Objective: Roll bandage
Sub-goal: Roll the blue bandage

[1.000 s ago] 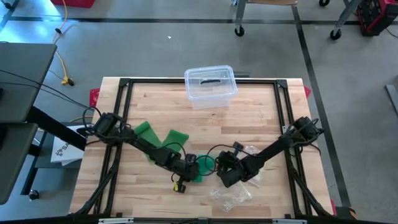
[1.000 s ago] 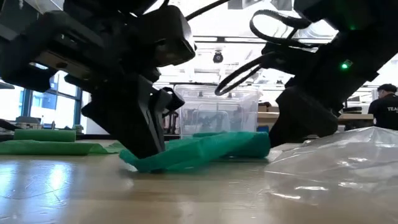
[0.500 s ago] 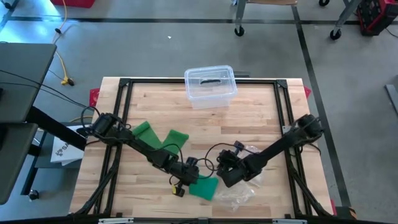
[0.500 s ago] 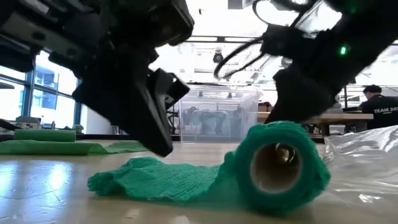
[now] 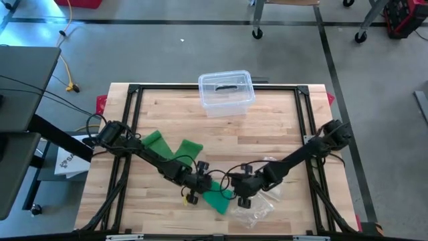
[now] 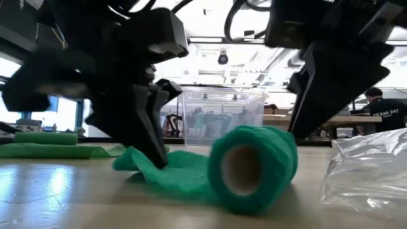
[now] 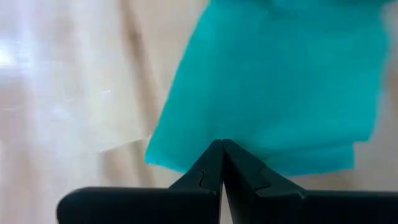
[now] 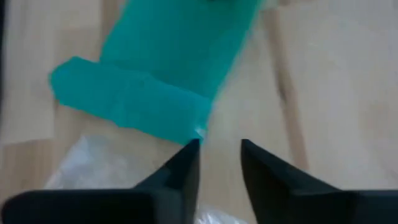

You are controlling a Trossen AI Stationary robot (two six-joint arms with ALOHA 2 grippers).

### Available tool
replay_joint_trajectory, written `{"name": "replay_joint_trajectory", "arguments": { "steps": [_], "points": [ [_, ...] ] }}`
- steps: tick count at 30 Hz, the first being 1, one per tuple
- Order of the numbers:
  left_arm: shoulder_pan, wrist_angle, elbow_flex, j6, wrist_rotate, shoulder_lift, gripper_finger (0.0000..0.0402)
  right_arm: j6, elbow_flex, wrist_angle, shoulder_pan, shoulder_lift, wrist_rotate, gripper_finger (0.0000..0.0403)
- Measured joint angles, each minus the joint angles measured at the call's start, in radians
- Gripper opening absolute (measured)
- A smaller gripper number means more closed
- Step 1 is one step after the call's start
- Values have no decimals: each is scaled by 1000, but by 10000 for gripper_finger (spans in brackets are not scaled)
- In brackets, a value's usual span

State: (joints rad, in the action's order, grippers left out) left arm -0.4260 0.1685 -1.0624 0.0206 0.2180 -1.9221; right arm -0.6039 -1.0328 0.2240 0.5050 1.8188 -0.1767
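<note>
One green bandage (image 6: 254, 166), soft, light, part-rolled: left gripper (image 7: 221, 163) pinches its loose tail, right gripper (image 8: 219, 163) parted; take by roll.

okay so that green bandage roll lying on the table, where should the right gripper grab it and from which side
Grip the green bandage roll across its round body, coming down from above. It lies on its side with the cardboard core facing the low camera, so its curved sides are free. The loose tail trails toward the left gripper, shut on its edge. The right gripper, open, is beside the roll.
</note>
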Motion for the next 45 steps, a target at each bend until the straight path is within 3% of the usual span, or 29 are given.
{"name": "replay_joint_trajectory", "arguments": {
  "steps": [6,12,18,23,28,31,34,38,41,45],
  "points": [
    [42,76,2,-117,214,6,5,49,0,-114,-29,50,60,187],
    [85,155,2,-165,349,50,5,90,0,-181,-34,79,70,201],
    [77,240,2,-149,355,154,5,132,5,-190,-31,81,-75,201],
    [83,329,2,-83,296,250,14,117,133,-383,-46,83,-66,201],
    [154,411,2,-10,240,248,70,90,245,-607,-56,83,-74,201],
    [165,436,1,77,108,250,106,136,260,-629,-55,83,-118,201],
    [103,475,1,193,-26,250,123,181,262,-633,-61,83,-157,201],
    [-47,453,1,390,-32,242,125,237,262,-669,-76,83,-166,201],
    [-150,343,1,511,37,203,121,257,262,-689,-91,83,-161,201],
    [-214,178,1,589,245,102,112,257,262,-766,-106,103,-94,201]
  ]
}}
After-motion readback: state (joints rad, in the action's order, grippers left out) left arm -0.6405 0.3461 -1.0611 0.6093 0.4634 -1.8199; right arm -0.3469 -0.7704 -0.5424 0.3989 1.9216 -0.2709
